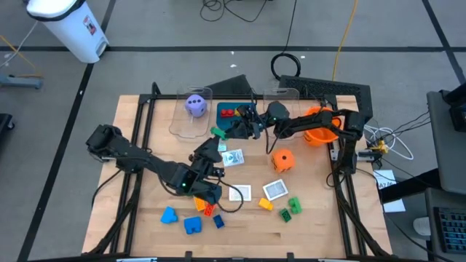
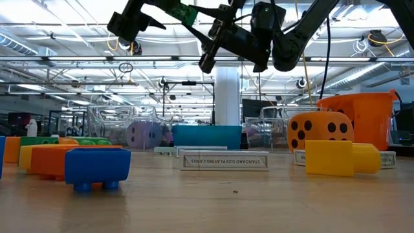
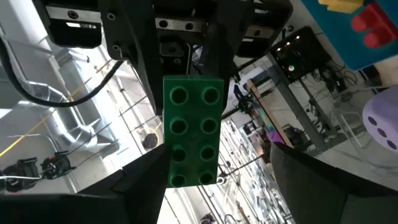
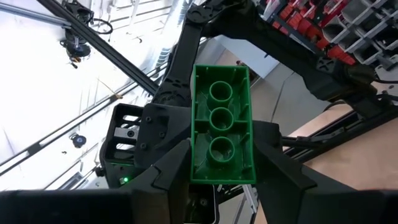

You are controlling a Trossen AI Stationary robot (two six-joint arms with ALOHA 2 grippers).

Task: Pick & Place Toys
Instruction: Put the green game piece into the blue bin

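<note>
A green brick (image 1: 217,133) is clasped at one end by the right gripper, with the left gripper (image 1: 212,143) still part open around the other end, raised above the table (image 1: 306,233) beside the teal tray (image 1: 223,109). One grip should be confirmed firm before the other is loosened, so the brick is not dropped.

The scene is lit evenly and brightly from overhead, with long ceiling light strips (image 2: 77,61) seen across the far room in the low view. Only soft, short shadows are cast on the wooden table (image 1: 313,225). In the wrist views the background is washed out by glare and rendered out of focus.
</note>
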